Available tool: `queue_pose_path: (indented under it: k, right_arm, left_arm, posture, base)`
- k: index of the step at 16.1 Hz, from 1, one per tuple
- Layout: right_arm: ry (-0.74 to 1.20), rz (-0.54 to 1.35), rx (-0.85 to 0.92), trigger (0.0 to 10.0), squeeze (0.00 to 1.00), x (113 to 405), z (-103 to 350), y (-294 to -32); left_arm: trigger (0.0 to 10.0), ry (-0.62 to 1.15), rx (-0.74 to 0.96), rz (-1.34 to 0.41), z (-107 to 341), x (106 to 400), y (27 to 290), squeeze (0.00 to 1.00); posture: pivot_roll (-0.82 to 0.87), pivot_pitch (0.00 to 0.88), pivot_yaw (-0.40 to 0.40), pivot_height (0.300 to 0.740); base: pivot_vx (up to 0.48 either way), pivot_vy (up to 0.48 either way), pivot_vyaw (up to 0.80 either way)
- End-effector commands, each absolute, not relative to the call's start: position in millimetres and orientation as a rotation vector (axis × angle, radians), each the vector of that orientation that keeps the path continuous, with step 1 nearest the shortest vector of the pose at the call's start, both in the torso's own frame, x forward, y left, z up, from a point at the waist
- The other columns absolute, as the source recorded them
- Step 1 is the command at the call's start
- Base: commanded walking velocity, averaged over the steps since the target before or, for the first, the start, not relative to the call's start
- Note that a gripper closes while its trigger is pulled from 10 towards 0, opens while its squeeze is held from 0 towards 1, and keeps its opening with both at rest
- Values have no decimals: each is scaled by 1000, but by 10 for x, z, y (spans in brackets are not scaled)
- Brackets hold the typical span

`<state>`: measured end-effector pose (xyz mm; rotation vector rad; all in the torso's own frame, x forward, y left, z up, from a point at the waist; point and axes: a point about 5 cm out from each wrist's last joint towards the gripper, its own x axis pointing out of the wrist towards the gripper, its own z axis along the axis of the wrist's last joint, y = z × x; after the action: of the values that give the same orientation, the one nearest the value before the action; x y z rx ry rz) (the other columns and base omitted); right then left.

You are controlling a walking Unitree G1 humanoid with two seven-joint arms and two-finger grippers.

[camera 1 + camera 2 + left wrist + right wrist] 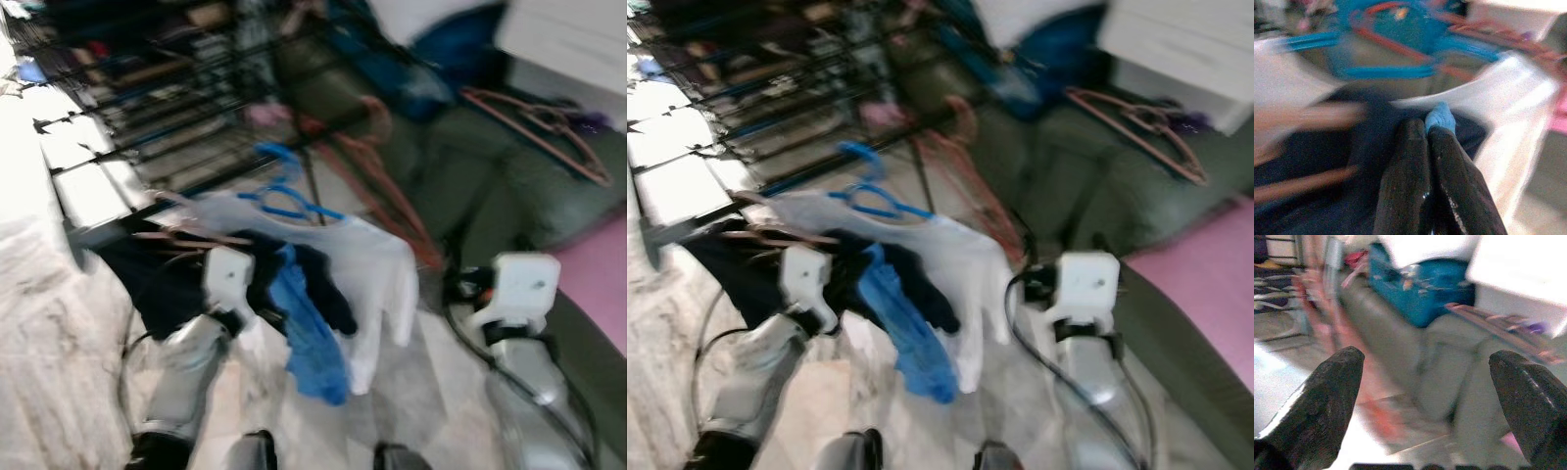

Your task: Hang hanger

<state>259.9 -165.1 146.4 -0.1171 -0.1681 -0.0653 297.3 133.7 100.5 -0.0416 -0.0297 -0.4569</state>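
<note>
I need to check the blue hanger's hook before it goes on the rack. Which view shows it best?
The left eye view: the blue hanger shows whole, hook up, carrying a white shirt, though blurred. The right eye view shows the same. The left wrist view catches smeared blue bars beyond the left gripper, shut on blue cloth.

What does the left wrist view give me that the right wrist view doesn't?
Left wrist view alone: the left hand with its fingers pressed together on a bit of blue cloth, over dark clothes and a white shirt, with a blue hanger beyond, all blurred.

Right wrist view alone: the right hand with fingers spread wide and nothing between them, and a teal bag on the green sofa.

Both: pink hangers lying by the white furniture.
</note>
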Motion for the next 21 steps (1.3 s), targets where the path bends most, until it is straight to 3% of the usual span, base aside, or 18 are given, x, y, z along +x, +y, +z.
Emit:
queue_pose_path:
  k: [1, 9, 14, 21]
  right_arm:
    - [-160, -77, -132, 10000, 0, 2569, 1450, -1708]
    - [-173, -64, -190, 10000, 0, 2684, 1555, -1803]
    - [-129, -106, -305, 10000, 0, 2900, 1678, -2249]
    - [-42, 55, -326, 10000, 0, 3218, 1764, -2527]
  left_arm:
    - [10000, -30, -44, -448, 1004, 2960, 1327, 0]
    - [10000, -20, -21, -462, 985, 2955, 1308, 0]
    - [10000, 13, -33, -656, 1025, 2903, 1158, 0]
    - [10000, 41, -20, -685, 1032, 2872, 1186, 0]
  posture:
    - [-57, 228, 57, 740]
    - [-48, 236, 62, 740]
    - [-41, 273, 79, 740]
    - [-11, 303, 96, 740]
  base:
    - [0, 0, 0]
    - [0, 0, 0]
    - [0, 0, 0]
    - [0, 0, 0]
